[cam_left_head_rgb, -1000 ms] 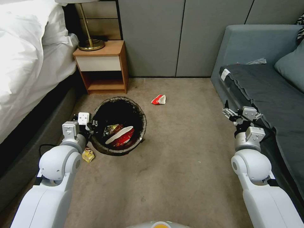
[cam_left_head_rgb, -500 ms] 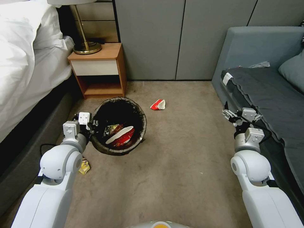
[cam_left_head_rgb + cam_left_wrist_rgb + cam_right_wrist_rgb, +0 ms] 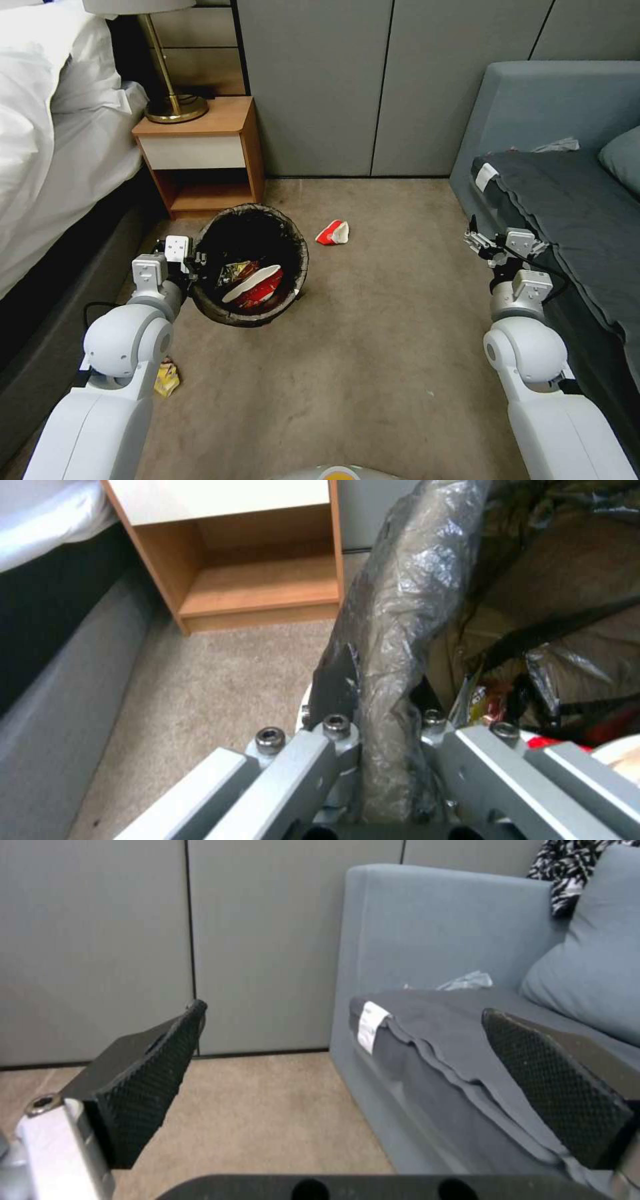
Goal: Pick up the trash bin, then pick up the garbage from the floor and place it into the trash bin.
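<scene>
- The left gripper [image 3: 383,720] is clamped on the near-left rim of the trash bin [image 3: 250,265]; in the left wrist view its two dark fingers [image 3: 337,680] sit on either side of the bag-covered rim, pressed tight against the crinkled plastic; in the head view the same gripper [image 3: 195,262] meets the bin's left edge
- The bin's dark bag is folded over the rim; inside lie a crushed red-and-white cup [image 3: 257,285] and a colourful wrapper [image 3: 235,271]; whether the bin's base touches the floor [image 3: 373,347] or hangs just above it cannot be told
- The right gripper [image 3: 347,1080] is spread wide, its two textured black pads [image 3: 150,1075] well apart with nothing between them; in the head view it [image 3: 477,239] hovers just beside the front edge of the grey sofa [image 3: 567,200], well apart from the bin
- Another crushed red-and-white paper cup [image 3: 333,233] lies on the carpet just beyond the bin's far-right side, apart from it
- A yellow snack wrapper [image 3: 167,378] lies on the floor beside the left arm, partly hidden by its elbow
- A wooden nightstand [image 3: 200,150] with a brass lamp [image 3: 168,100] stands beyond the bin, beside the white bed [image 3: 47,147]
</scene>
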Available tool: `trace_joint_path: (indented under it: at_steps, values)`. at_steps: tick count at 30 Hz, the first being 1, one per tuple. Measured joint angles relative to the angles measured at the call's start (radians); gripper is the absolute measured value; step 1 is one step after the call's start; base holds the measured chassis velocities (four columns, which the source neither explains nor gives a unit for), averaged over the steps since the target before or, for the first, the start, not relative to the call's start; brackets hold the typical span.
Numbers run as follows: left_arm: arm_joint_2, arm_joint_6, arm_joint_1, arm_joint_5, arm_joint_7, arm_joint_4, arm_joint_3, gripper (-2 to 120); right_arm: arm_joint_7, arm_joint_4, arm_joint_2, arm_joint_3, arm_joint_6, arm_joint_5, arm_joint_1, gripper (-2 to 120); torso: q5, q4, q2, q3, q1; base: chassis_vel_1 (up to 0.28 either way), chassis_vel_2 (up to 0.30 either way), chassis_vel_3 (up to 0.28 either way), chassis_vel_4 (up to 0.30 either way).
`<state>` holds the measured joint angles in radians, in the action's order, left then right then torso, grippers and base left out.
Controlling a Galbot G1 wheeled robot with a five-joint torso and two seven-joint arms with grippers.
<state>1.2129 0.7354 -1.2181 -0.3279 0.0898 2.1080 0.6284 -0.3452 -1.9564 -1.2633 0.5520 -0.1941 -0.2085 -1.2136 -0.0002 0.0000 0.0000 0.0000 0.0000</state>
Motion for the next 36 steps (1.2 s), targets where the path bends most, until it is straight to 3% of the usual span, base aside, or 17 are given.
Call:
trace_joint_path:
  at_steps: [36]
  values:
    - [-0.007, 0.000, 0.004, -0.006, 0.002, 0.002, 0.001, 0, 0.000, 0.004, 0.004, 0.000, -0.004, 0.003, 0.003, 100, 0.0003, 0.0000, 0.000, 0.000, 0.000, -0.142, 0.145, 0.146, -0.148]
